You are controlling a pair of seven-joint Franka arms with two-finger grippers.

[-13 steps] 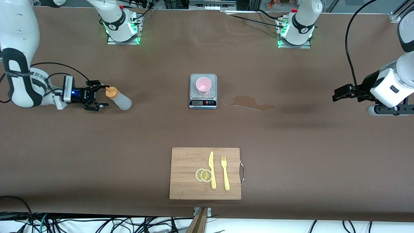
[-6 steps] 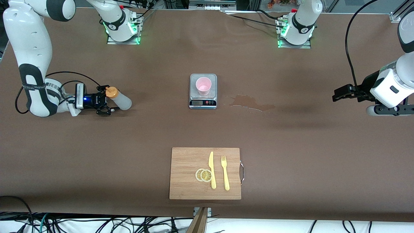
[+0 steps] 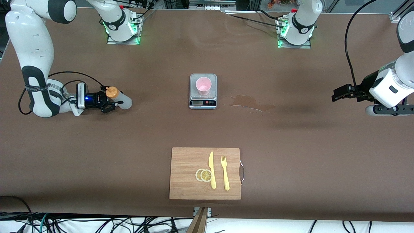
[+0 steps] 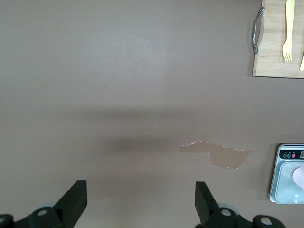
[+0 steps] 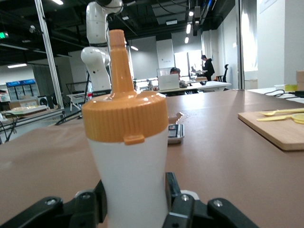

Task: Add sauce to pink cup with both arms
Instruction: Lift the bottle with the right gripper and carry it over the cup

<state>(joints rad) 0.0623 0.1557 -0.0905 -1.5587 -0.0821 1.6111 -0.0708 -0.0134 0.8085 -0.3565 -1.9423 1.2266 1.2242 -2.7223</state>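
The right gripper [image 3: 111,103], at the right arm's end of the worktop [image 3: 291,145], has its jaws closed against both sides of the sauce bottle [image 3: 120,99], which stands upright on the worktop with its orange nozzle cap [image 5: 124,111] on. The left gripper [image 3: 339,93] waits with its jaws fully spread and empty at the left arm's end, well apart from the pink cup [image 3: 203,86], which stands on the scale [image 3: 202,103] at mid-worktop. Judged from this, only the grasp is done: lifting, carrying the bottle to the cup and dispensing sauce remain.
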